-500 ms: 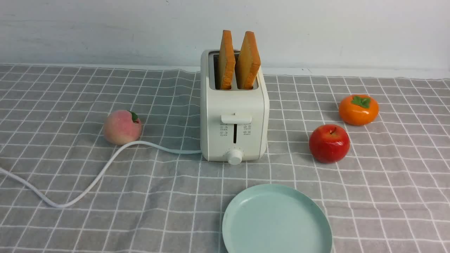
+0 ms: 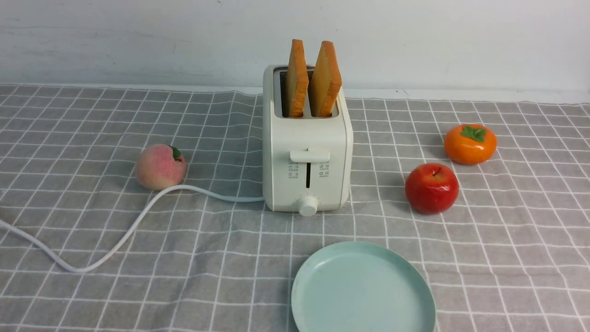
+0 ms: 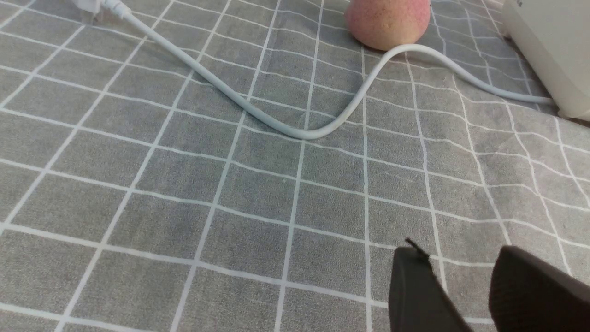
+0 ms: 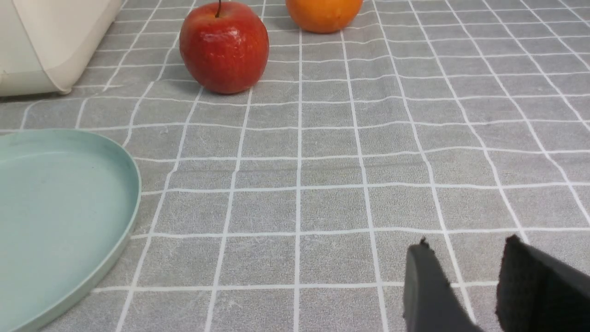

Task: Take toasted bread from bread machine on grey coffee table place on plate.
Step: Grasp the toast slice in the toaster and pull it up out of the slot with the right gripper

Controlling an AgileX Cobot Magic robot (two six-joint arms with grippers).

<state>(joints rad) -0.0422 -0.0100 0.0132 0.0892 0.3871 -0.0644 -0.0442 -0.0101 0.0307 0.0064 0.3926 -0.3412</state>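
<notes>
Because the toast (image 2: 325, 80) stands raised in the toaster (image 2: 306, 161), ready to pull, with the plate (image 2: 364, 290) near, left gripper (image 3: 458, 252) and right gripper (image 4: 465, 243) hang parted, empty.

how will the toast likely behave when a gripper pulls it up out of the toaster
Probably stiff: the left slice and right slice stand upright with straight edges, partly down in the toaster's slots. Likely light for their size, being thick bread, so the toaster should not lift with them. The crust may dent or crumble under a hard pinch.
</notes>
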